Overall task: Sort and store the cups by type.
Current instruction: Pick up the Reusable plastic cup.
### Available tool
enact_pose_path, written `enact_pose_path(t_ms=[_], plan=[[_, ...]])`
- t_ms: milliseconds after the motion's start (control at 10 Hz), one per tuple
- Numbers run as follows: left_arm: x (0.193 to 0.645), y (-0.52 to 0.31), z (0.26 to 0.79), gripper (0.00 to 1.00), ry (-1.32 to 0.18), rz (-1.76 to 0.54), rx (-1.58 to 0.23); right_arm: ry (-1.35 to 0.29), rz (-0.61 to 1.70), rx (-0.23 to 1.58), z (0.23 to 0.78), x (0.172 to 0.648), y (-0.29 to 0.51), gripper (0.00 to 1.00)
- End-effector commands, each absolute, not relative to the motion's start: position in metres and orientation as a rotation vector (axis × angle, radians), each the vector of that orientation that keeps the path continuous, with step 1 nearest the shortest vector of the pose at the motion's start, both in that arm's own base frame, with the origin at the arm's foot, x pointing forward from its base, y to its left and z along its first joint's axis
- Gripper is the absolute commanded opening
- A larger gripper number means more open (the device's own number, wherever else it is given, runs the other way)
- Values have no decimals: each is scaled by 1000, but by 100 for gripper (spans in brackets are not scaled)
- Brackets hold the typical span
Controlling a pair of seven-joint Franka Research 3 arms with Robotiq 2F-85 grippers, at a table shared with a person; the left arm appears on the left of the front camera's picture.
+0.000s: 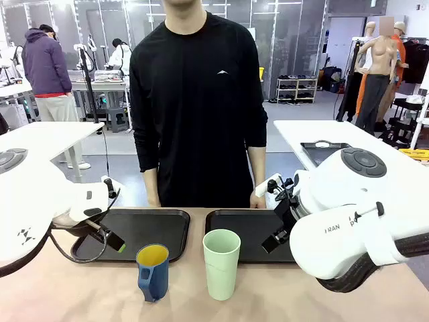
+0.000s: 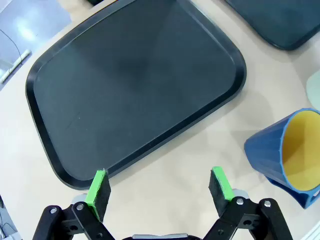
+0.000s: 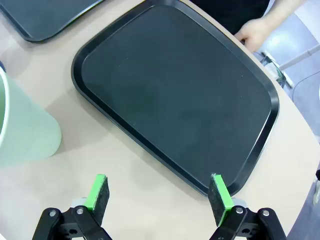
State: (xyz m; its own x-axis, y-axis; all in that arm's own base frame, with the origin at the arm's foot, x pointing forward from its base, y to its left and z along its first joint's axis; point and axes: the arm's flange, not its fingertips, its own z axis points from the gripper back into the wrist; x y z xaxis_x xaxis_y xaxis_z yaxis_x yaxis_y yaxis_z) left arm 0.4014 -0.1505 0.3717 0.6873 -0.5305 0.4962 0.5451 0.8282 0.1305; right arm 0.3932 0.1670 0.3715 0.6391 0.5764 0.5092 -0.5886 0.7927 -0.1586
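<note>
A dark blue mug (image 1: 153, 272) with a yellow inside stands on the table in front of the left black tray (image 1: 134, 233); in the left wrist view the mug (image 2: 287, 152) is at the right edge. To its right a taller pale mint-green tumbler (image 1: 221, 263) stands in front of the right black tray (image 1: 249, 231); the right wrist view has the tumbler (image 3: 22, 132) at the left edge. My left gripper (image 2: 159, 191) hovers open over the near edge of the left tray (image 2: 135, 85). My right gripper (image 3: 159, 193) hovers open over the near edge of the right tray (image 3: 180, 95). Neither holds anything.
A person in a black top stands at the far side with a hand (image 1: 258, 199) resting on the table edge behind the right tray, also seen as a hand (image 3: 257, 31) in the right wrist view. Both trays hold nothing.
</note>
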Motion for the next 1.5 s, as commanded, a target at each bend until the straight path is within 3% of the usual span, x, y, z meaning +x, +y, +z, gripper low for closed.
enact_pose_path(t_ms=[0,1400], plan=[[401,-151,372,100,-547,-602,-28,-573,665,23,372,393,167,100],[401,-151,372,100,-547,-602,-28,-573,665,23,372,393,167,100]])
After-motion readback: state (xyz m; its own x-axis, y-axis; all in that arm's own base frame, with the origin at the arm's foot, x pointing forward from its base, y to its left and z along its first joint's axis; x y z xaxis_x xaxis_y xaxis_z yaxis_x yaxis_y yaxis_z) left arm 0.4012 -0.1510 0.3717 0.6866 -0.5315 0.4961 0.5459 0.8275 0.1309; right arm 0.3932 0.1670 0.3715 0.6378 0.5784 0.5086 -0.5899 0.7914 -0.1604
